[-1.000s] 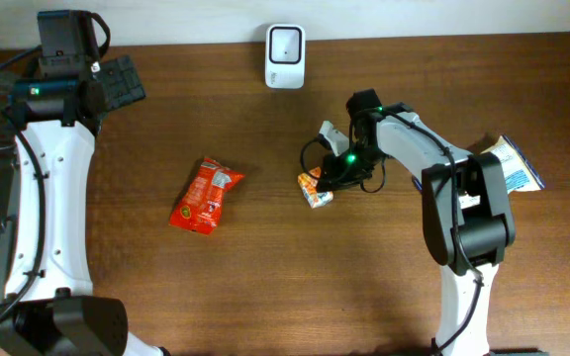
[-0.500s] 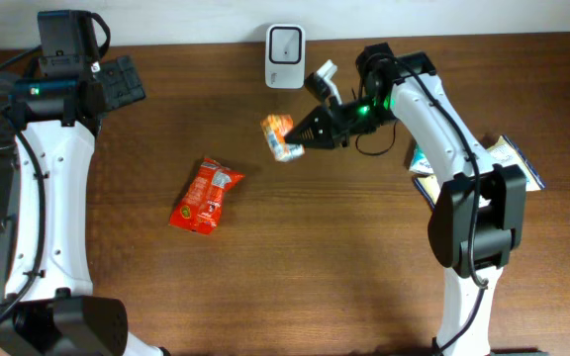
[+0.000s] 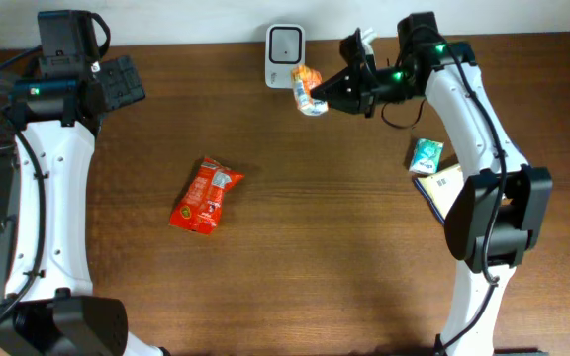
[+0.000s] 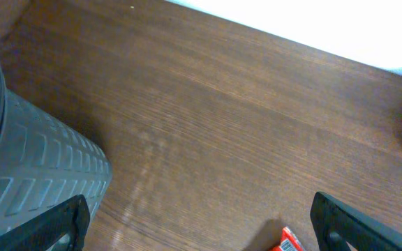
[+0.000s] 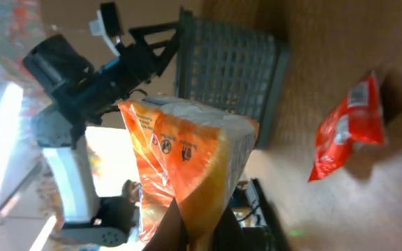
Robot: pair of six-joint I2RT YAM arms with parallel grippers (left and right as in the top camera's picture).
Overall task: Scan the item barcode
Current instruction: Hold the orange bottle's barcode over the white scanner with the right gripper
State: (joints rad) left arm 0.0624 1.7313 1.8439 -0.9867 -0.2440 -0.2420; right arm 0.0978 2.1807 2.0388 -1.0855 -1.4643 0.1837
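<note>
One second back the orange snack packet (image 3: 308, 89) lay mid-frame on the table. Now the right gripper (image 3: 325, 95), clamped on it, holds it at upper centre, just beside the white scanner (image 3: 285, 43). The left gripper (image 3: 119, 82) gapes wide at upper left.

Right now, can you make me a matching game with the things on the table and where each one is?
Things:
1 orange packet
2 red bag
3 white scanner
4 teal packet

Places:
A standing at the table's far edge
B held up in the right gripper
C lying alone on bare wood
D lying next to a yellowish pack

Pairs: 1-B, 2-C, 3-A, 4-D
</note>
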